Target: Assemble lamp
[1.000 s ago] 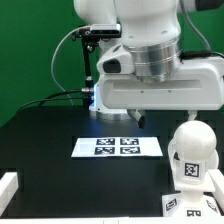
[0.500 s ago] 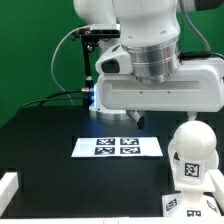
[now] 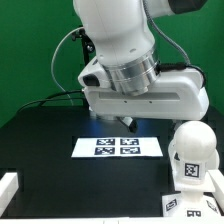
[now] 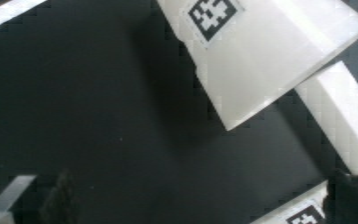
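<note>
my jaws hang wide open and empty near the marker board [image 3: 118,146], while the bulb [image 3: 192,150] stands on the desk [image 3: 40,140] at the exterior view's right, probably light, stiff, slick plastic, best pinched below its round head.

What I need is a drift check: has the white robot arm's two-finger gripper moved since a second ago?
Yes. The gripper has shifted toward the exterior view's left, judged against the thin flat white marker board lying fixed below.
</note>
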Motion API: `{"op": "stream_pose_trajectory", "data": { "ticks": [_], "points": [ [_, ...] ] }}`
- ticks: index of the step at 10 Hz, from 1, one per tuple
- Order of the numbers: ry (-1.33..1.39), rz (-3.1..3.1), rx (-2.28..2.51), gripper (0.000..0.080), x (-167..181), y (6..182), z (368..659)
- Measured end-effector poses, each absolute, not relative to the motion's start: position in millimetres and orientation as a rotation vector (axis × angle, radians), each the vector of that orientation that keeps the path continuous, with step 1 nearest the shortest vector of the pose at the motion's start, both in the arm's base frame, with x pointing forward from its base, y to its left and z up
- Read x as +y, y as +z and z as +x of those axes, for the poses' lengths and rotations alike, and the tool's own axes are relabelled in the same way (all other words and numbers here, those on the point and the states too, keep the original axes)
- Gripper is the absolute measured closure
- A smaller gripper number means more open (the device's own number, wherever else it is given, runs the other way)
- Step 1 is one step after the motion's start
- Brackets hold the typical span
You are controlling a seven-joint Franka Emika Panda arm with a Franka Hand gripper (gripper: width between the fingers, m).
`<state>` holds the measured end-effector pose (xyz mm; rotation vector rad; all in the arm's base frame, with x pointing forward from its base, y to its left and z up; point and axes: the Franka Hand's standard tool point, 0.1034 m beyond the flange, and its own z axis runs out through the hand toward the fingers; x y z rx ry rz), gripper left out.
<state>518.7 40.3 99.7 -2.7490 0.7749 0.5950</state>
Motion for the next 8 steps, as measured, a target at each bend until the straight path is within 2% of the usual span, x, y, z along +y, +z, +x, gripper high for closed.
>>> {"op": "stream_pose_trajectory", "data": {
  "ticks": [3,5,8],
  "points": [
    [0.6,-2.757,0.764,0.0101,41.3,99.4,517.6],
    [0.625,-2.855,0.544,0.0101,57.2,95.1,511.9],
    [0.619,-2.879,0.487,0.0101,56.3,94.0,512.2]
  ]
}}
